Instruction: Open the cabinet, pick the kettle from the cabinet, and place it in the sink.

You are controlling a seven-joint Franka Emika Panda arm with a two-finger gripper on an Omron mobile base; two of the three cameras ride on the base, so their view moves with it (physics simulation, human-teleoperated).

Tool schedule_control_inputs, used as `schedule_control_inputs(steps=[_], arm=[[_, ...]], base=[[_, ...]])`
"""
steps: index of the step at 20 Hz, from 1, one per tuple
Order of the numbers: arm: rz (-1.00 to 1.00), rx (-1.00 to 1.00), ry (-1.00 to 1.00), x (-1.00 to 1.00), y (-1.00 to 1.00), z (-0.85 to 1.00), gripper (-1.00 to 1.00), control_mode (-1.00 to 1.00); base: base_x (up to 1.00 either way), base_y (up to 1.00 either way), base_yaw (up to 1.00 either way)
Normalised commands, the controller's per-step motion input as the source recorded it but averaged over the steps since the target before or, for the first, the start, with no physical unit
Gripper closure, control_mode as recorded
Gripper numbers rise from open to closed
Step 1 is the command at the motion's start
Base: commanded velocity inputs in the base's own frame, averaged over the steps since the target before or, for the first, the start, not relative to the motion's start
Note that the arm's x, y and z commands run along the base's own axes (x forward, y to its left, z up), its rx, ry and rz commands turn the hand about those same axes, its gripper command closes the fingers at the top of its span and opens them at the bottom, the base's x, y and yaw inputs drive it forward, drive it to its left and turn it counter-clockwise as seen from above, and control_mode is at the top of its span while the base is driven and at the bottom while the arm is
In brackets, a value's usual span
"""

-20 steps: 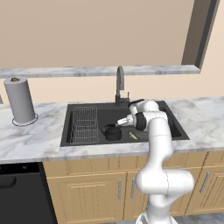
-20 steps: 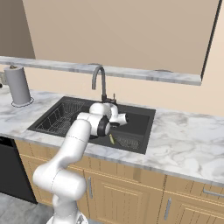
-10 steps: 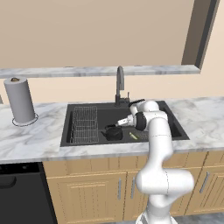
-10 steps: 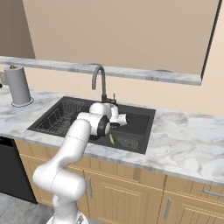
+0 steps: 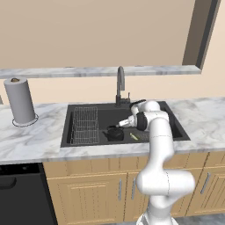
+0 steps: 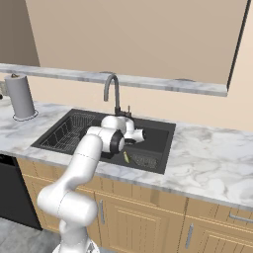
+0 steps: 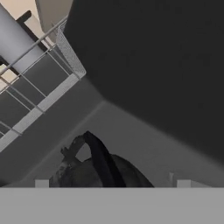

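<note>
Jaws spread apart just above the kettle (image 5: 115,132), which rests on the sink (image 5: 79,142) floor beside the dish rack (image 5: 85,124), apparently released.

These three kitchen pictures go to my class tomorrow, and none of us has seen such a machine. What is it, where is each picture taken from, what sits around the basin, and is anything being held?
The white jointed thing is a robot arm in a computer-drawn kitchen. Two pictures come from cameras behind it, one to its left and one to its right. The third looks out from its hand, down into the sink. In the basin sit a wire dish rack, a small black kettle and a small yellowish item that I cannot identify. A faucet stands behind, and a paper towel roll stands on the marble counter. The gripper hovers by the kettle with its jaws apart, so nothing is held.
</note>
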Motion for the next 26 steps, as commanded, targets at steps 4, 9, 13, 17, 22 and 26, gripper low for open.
schedule_control_inputs(steps=[4, 9, 13, 17, 22, 26], arm=[[0.0, 0.0, 0.0, 0.0, -0.13, 0.0, -1.0, -1.0], [0.0, 0.0, 0.0, -0.02, -0.25, 0.0, -1.0, -1.0], [-0.01, 0.0, 0.0, -0.03, -0.28, 0.0, -1.0, -1.0], [-0.02, 0.0, -0.01, -0.07, -0.31, 0.01, -1.0, -1.0], [-0.05, 0.0, -0.09, -0.14, -0.21, 0.13, -1.0, -1.0], [-0.06, 0.0, -0.05, -0.18, -0.11, 0.2, -1.0, -1.0]], base=[[0.0, 0.0, 0.0], [0.0, 0.0, 0.0], [0.0, 0.0, 0.0], [0.0, 0.0, 0.0], [0.0, 0.0, 0.0], [0.0, 0.0, 0.0]])
